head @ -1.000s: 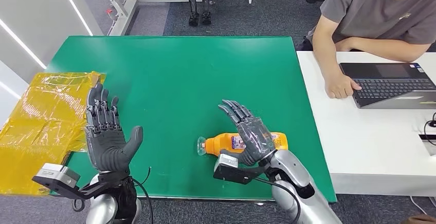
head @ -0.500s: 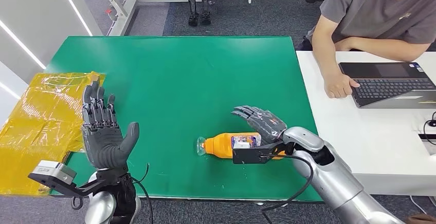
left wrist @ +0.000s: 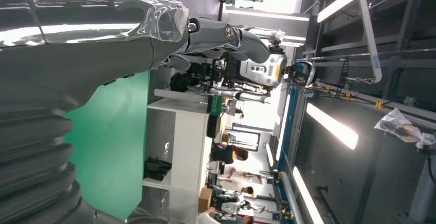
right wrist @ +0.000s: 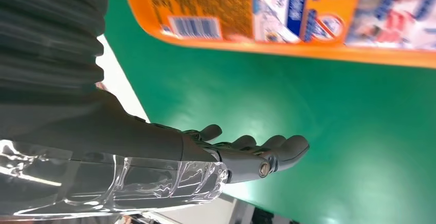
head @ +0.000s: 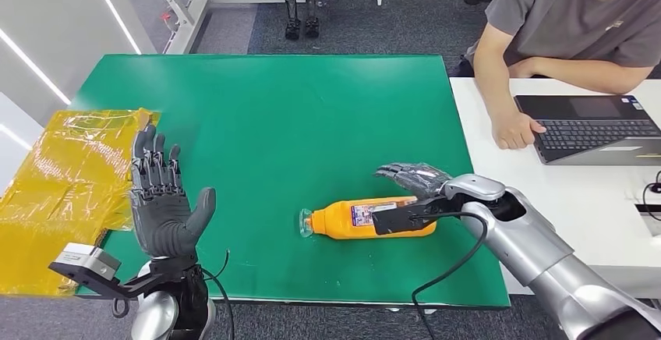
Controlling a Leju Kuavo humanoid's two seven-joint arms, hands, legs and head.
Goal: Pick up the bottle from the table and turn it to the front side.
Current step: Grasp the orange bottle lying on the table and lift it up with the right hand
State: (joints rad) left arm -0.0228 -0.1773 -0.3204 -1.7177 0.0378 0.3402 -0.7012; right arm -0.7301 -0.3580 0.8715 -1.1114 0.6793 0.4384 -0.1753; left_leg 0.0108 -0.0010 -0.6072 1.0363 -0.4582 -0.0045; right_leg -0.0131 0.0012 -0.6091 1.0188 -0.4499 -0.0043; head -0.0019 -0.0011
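A green table (head: 265,122) fills the head view, a sheet of yellow plastic (head: 62,192) over its 9 o'clock edge. The orange bottle (head: 351,219) lies on its side toward 5 o'clock, cap pointing to 9 o'clock. The right hand (head: 413,178), fingers spread and empty, reaches over the bottle's base. The left hand (head: 160,196) stands upright at 7 o'clock, fingers apart, holding nothing.

Orange plastic bottle with a clear cap and printed label (head: 366,218) | you see it lying on its side on the green table, cap end away from your right hand (head: 413,178) | its base end lies just beside that hand's palm | barcode side of label faces the right wrist camera (right wrist: 288,13)
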